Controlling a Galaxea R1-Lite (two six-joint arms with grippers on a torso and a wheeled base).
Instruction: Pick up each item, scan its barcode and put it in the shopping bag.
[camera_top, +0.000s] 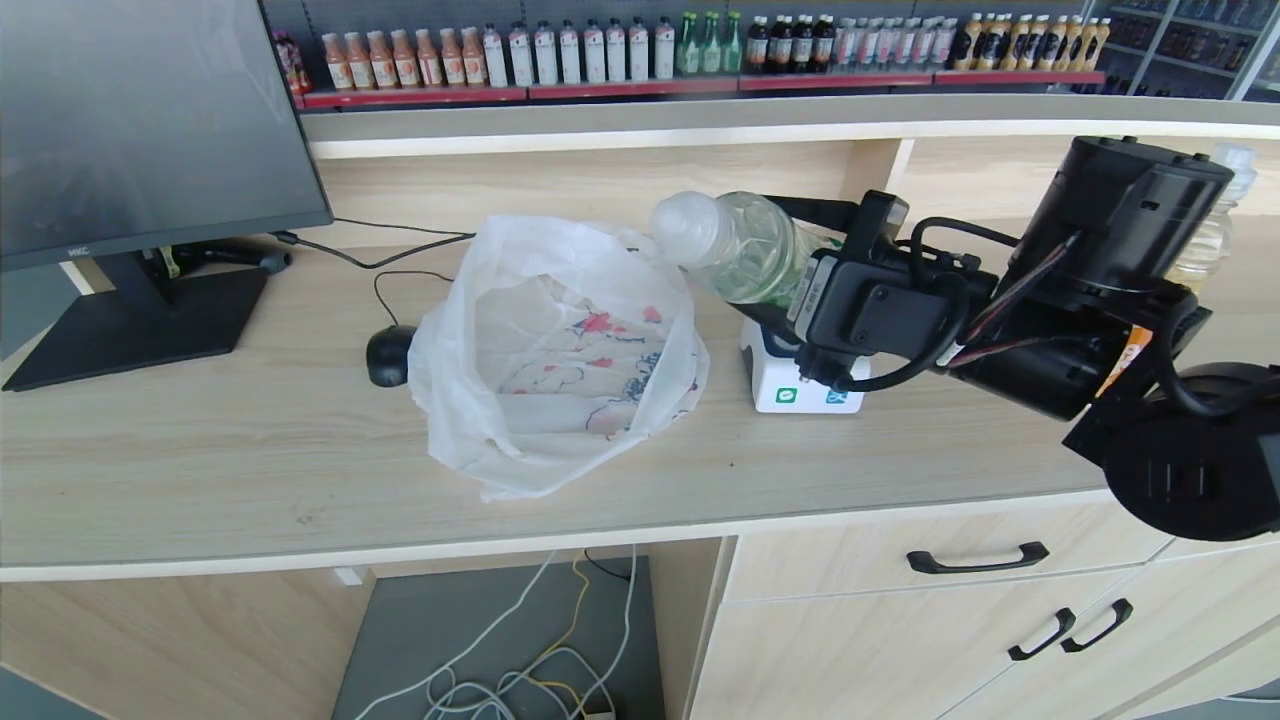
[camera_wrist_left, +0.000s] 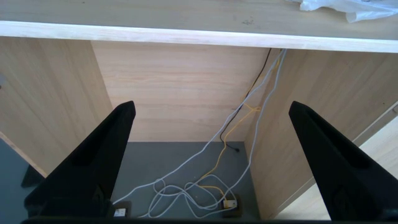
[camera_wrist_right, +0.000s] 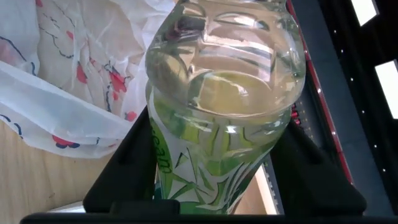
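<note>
My right gripper (camera_top: 800, 262) is shut on a clear plastic bottle (camera_top: 735, 245) with a green label, held on its side above the counter. The bottle's cap points toward the white shopping bag (camera_top: 556, 355), which stands open just to its left. Below the gripper sits the white barcode scanner (camera_top: 806, 383). In the right wrist view the bottle (camera_wrist_right: 221, 106) sits between the two black fingers (camera_wrist_right: 127, 168), with the bag (camera_wrist_right: 68, 81) beyond it. My left gripper (camera_wrist_left: 211, 162) hangs open below the counter edge, over the cables on the floor.
A monitor on a black stand (camera_top: 130, 200) occupies the counter's left end. A black mouse (camera_top: 388, 355) lies next to the bag. Another bottle (camera_top: 1215, 220) stands at the far right. Drawers with black handles (camera_top: 977, 560) sit under the counter. Drink shelves (camera_top: 700, 50) line the back.
</note>
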